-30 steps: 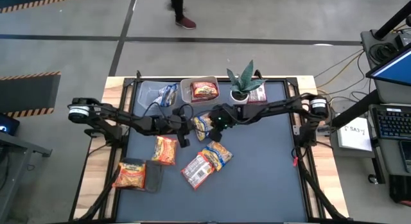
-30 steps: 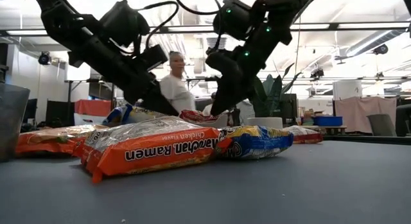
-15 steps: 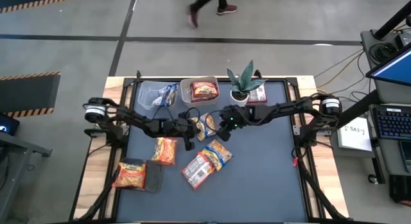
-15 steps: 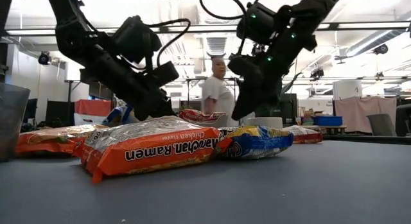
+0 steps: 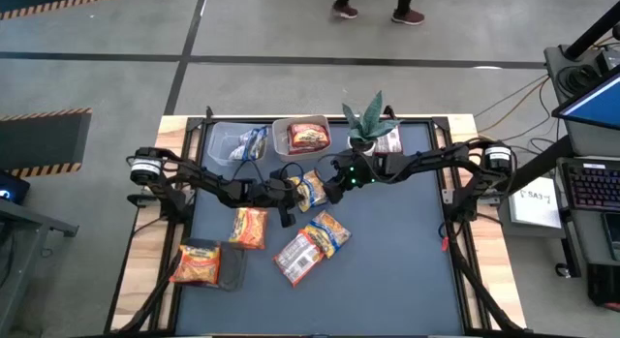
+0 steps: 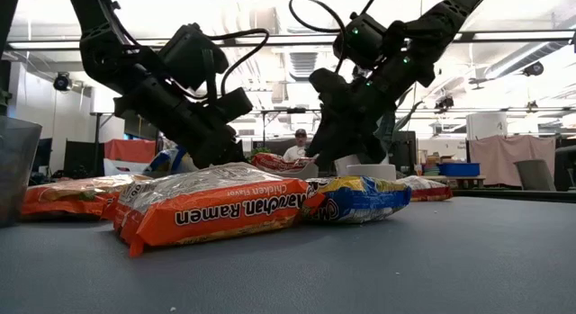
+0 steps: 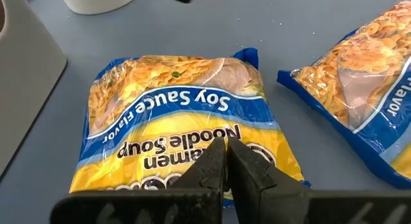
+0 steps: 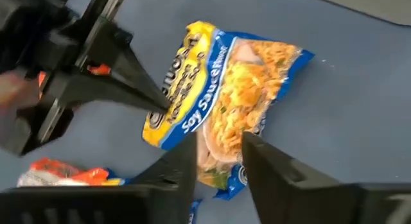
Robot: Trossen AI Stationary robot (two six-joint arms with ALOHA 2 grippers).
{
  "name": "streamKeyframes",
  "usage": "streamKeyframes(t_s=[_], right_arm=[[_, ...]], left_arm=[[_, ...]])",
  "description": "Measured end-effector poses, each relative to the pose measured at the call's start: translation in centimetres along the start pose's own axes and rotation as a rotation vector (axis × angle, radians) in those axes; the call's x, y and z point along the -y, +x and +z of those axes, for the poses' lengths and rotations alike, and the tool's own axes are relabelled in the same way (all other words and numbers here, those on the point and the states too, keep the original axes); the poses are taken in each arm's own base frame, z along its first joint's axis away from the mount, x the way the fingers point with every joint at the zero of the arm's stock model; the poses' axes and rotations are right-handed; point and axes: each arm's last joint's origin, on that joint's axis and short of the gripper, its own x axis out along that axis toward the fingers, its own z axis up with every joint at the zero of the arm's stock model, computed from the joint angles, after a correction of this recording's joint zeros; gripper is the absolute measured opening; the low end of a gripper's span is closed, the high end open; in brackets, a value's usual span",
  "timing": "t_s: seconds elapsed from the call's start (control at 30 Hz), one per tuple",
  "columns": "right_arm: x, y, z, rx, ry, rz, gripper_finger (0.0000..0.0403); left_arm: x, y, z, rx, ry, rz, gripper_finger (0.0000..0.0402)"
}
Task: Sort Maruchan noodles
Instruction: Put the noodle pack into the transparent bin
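Overhead, a dark pad covers the table (image 5: 407,270) in an open hall where a person's legs cross the floor, and a blue-yellow packet (image 7: 186,128) lies flat mid-table between the shut left end effector (image 7: 225,161) touching it and the narrowly parted, empty right end effector (image 8: 218,156), its lettering partly hidden.

In the left wrist view, the second blue-yellow packet (image 7: 369,102) ran off the picture's edge, so only part of its label could be read. The left gripper's (image 7: 226,153) fingers covered the lower print of the soy sauce packet (image 7: 180,131). In the low view, the orange packet (image 6: 211,206) hid most of the packets behind it. In the high view, packet labels were too small to read, and a person (image 5: 373,9) was cut off at the far edge.
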Motion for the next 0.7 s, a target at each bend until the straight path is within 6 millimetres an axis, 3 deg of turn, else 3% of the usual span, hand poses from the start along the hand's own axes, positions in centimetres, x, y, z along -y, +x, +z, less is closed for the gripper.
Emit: streamKeyframes(t_s=[0.4,0.7], right_arm=[[0.7,1.7,-0.5,0.0,0.091,-0.004,0.0291],[1.1,2.5,-0.8,-0.009,0.102,-0.012,0.0353]], left_arm=[[0.0,-0.3,-0.7,-0.012,-0.021,-0.003,0.0],[0.0,-3.0,0.3,-0.017,0.026,-0.018,0.0]])
